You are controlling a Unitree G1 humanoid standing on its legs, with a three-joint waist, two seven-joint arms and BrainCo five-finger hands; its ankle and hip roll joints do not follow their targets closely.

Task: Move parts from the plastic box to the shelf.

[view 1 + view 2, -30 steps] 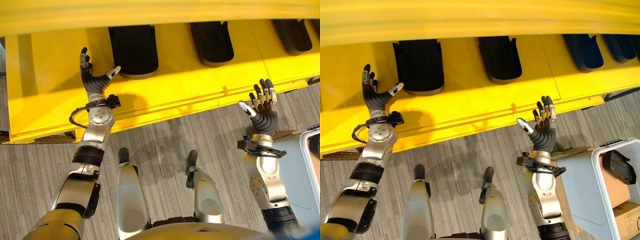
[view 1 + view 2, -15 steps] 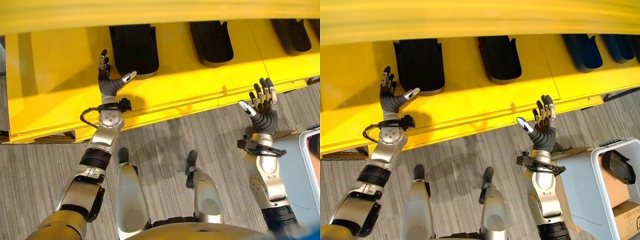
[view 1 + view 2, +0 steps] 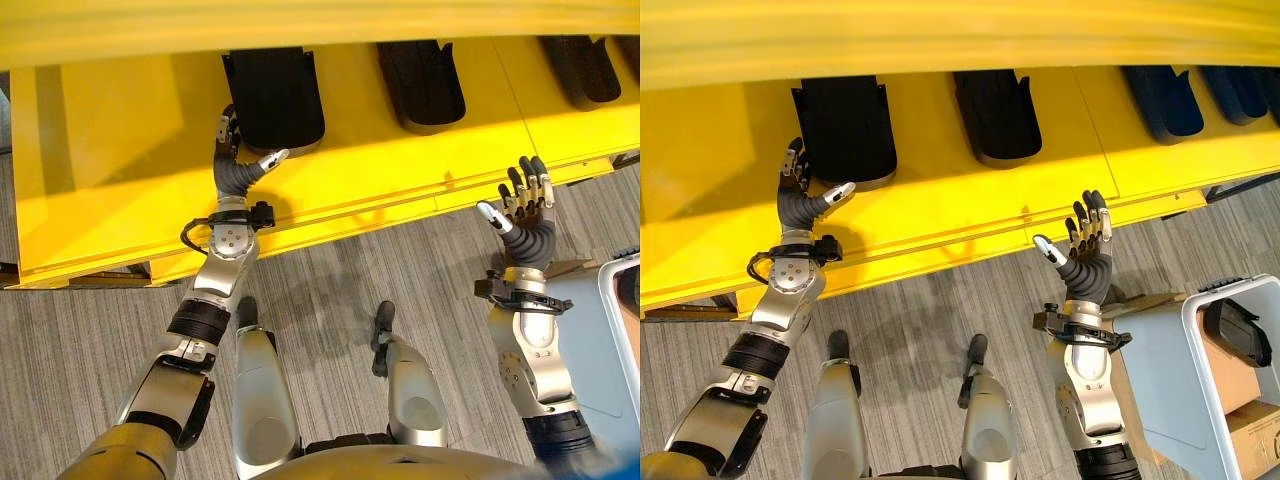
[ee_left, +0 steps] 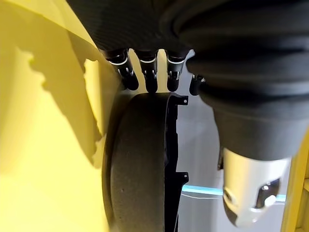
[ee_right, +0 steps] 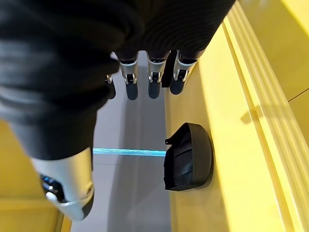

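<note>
My left hand is no longer out over the bare yellow shelf: it now sits further to my right, at the near left corner of the leftmost black part. My fingertips now reach that part's edge, thumb out along its near side, fingers straight.

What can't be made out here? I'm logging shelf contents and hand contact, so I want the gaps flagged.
- Black parts at the yellow shelf's right end: cut off by the eye views' edge and the beam above.
- Plastic box: its inside mostly runs past the edge; one dark part shows.
- Left hand beside the leftmost part: contact can't be told.
- Right hand: open, empty.
</note>
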